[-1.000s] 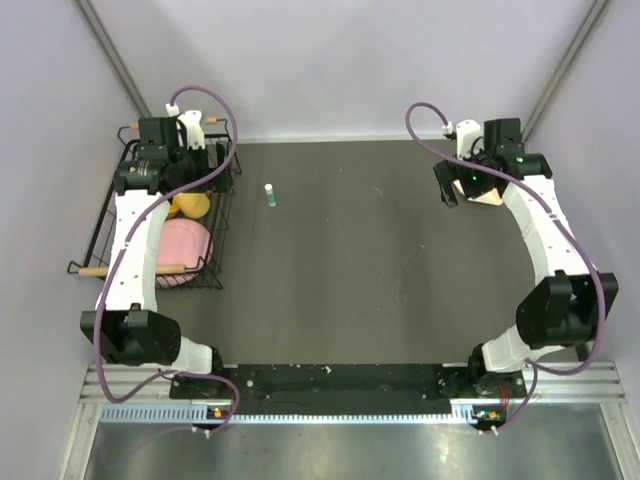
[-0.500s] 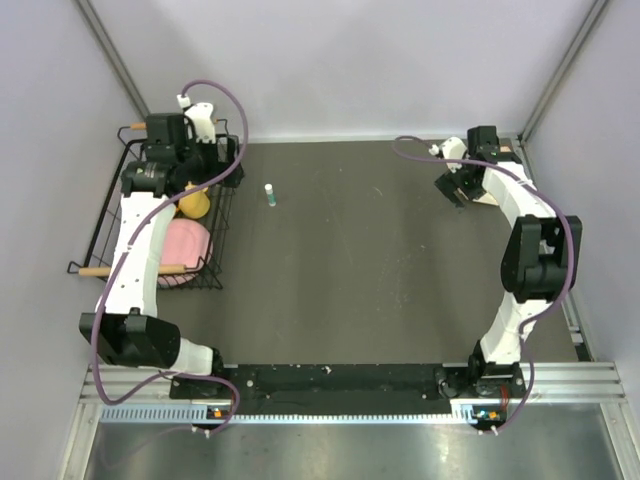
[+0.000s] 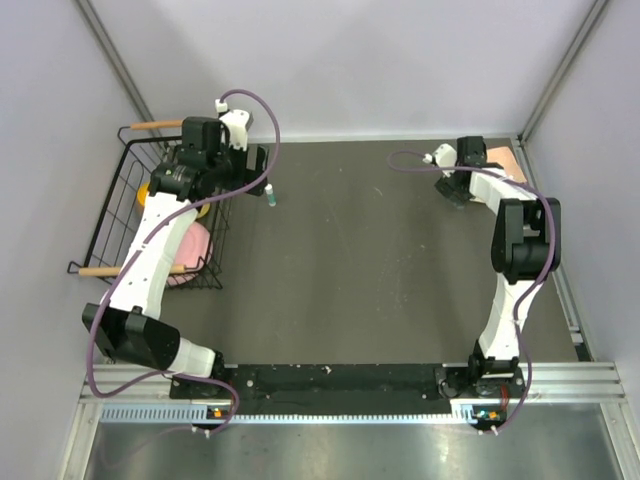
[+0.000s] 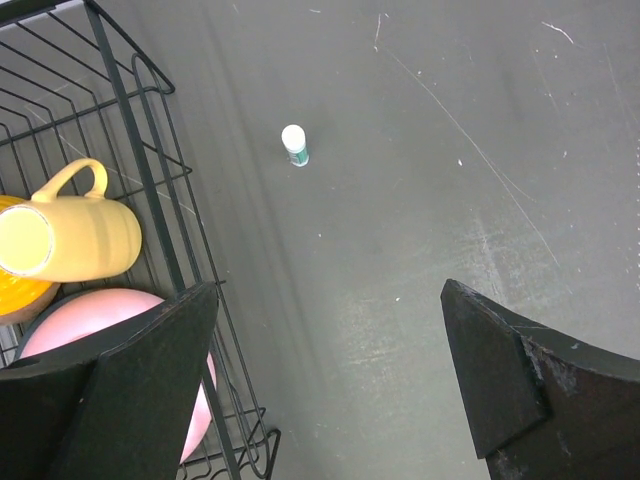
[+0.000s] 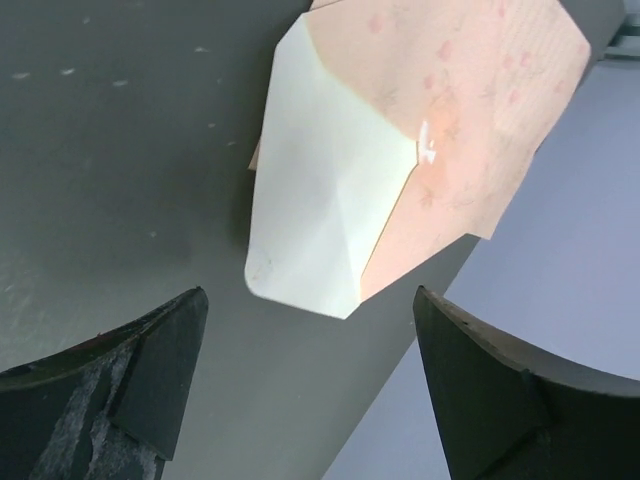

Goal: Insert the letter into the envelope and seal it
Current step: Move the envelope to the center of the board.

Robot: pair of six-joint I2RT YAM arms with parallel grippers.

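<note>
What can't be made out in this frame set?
Envelope, top view: mostly under the right arm; only a peach corner shows.
Envelope, right wrist view: far end cut off by the top edge.
Letter: no view shows it apart from the envelope.
Glue stick, left wrist view: label too small to read.

White arm links (image 3: 150, 255); black joints (image 3: 130, 335); looping purple cables (image 3: 245, 93); black tool fingers (image 4: 130, 400).
</note>
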